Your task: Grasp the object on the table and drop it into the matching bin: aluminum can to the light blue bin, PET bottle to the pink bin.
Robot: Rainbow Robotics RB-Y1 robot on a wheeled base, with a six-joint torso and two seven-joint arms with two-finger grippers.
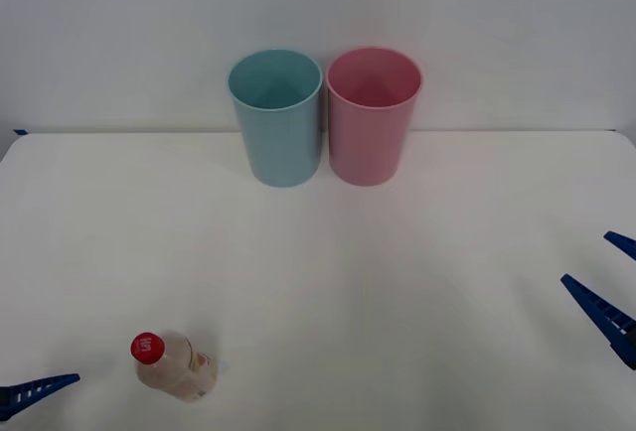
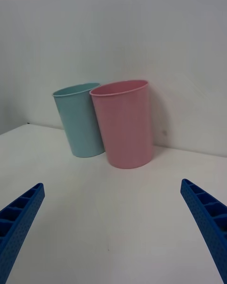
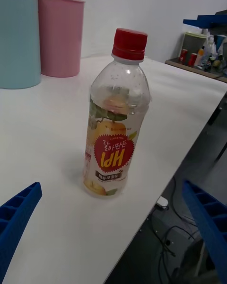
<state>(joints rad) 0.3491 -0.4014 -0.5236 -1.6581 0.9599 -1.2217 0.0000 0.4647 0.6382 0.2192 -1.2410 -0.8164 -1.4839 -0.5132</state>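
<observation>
We are lining our left tool (image 3: 113, 232), fingers apart, on the upright PET bottle (image 3: 116, 118) for a sideways grasp, right tool (image 2: 113, 227) waiting apart.

clear bottle (image 3: 116, 123) with red cap, pale label with orange-red print, light blue bin (image 1: 276, 116), pink bin (image 1: 373, 115), white table (image 1: 417, 292)

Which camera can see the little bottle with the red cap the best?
The left wrist view. There the bottle stands upright, close up, between the open left claw fingers, with its label readable. The front view shows it small near the table's front edge, seen from above. The right wrist view faces the bins instead.
</observation>
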